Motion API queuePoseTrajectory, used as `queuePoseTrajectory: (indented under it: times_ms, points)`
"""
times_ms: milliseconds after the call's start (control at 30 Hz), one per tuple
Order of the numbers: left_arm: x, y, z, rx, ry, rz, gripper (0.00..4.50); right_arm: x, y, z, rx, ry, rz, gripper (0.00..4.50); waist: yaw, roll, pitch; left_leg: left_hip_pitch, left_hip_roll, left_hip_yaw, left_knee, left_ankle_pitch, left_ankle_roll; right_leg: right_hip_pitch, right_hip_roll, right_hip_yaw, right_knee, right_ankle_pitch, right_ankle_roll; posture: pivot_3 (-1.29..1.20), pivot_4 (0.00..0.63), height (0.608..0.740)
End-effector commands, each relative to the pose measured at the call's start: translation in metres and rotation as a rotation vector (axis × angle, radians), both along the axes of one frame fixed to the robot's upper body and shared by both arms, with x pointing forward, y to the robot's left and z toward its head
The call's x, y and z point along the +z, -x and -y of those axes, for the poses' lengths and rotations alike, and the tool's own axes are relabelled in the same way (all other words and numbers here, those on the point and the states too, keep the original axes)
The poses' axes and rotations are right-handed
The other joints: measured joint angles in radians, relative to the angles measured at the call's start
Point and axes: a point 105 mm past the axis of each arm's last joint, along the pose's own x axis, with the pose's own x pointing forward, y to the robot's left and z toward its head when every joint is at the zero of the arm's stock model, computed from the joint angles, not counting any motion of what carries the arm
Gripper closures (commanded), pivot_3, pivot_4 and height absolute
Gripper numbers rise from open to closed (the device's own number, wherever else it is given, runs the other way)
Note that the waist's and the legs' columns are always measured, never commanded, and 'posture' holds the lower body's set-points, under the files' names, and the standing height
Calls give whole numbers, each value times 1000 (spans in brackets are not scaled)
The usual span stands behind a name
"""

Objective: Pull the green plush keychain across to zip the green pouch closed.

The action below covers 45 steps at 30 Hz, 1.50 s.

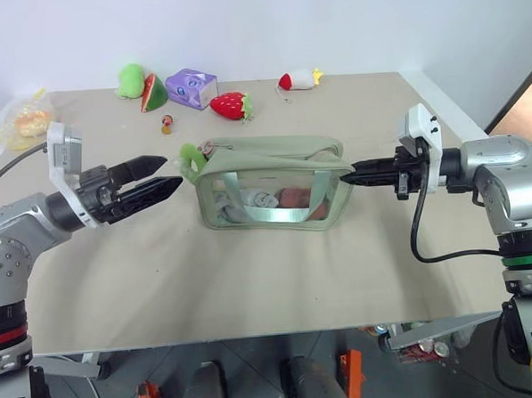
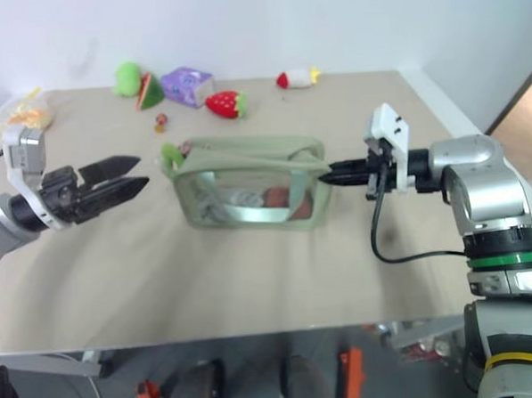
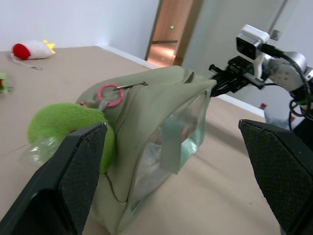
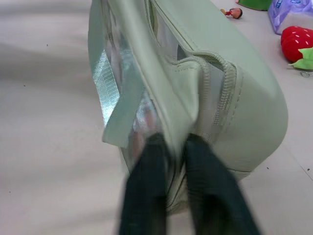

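Observation:
The green pouch [image 1: 270, 185] stands in the middle of the table, clear side panel facing me, with items inside. The green plush keychain [image 1: 191, 158] hangs at its left end on a pink ring; in the left wrist view the keychain [image 3: 63, 125] lies just beyond one finger. My left gripper [image 1: 171, 173] is open, its tips just left of the keychain and not touching it. My right gripper [image 1: 354, 173] is shut on the pouch's right end; the right wrist view shows its fingers [image 4: 151, 166] pinching the pouch's [image 4: 220, 88] fabric.
Along the table's far side lie a green plush with a watermelon slice [image 1: 142, 85], a purple box [image 1: 191, 87], a red plush strawberry [image 1: 231, 104], a red-and-white plush [image 1: 299, 79], a small figure [image 1: 167, 126] and a yellow bag [image 1: 25, 121].

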Motion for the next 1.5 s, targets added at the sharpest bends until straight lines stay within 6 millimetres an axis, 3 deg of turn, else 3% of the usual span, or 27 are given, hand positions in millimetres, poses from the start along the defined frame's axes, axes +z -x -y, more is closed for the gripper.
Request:
queuePoseTrajectory:
  times_ms: [33, 167, 300, 1300, 1467, 1500]
  points:
    - [8, -12, -19, 120, 31, 42, 0, 15, 2, -5, 33, -18, 47, 4462, 0, 0, 0, 0, 0, 0, 0, 0, 0, 0, 0, 0, 0, 0, 0, 0, 150, 740]
    - [-2, -31, -37, 230, 58, -15, 0, 14, 2, -6, 31, -20, 47, 4462, -1, 0, 0, 0, 0, 0, 0, 0, 0, 0, 0, 0, 0, 0, 0, 0, 150, 740]
    - [-25, -45, -44, 299, 2, -88, 0, 12, -5, -2, -28, -5, 66, 4462, -1, 0, 0, 0, 0, 0, 0, 0, 0, 0, 0, 0, 0, 3, 4, 0, 150, 740]
    - [-43, -94, 10, 226, 102, -178, 0, 8, 5, -2, -53, -17, 73, 4462, -3, 0, 0, 0, 0, 0, 3, 0, 1, 0, 1, 1, 0, 6, 6, 0, 150, 740]
    - [-45, -91, 15, 198, 94, -169, 1490, 8, 6, -1, -55, -17, 76, 4500, -3, 0, 0, 0, 0, 0, 3, 0, 1, 0, 1, 1, 0, 6, 6, 0, 150, 740]
    - [-44, -91, 16, 196, 95, -168, 1975, 8, 6, -1, -55, -17, 77, 4500, -3, 0, 0, 0, 0, 0, 3, 0, 1, 0, 1, 1, 0, 6, 7, 0, 150, 740]
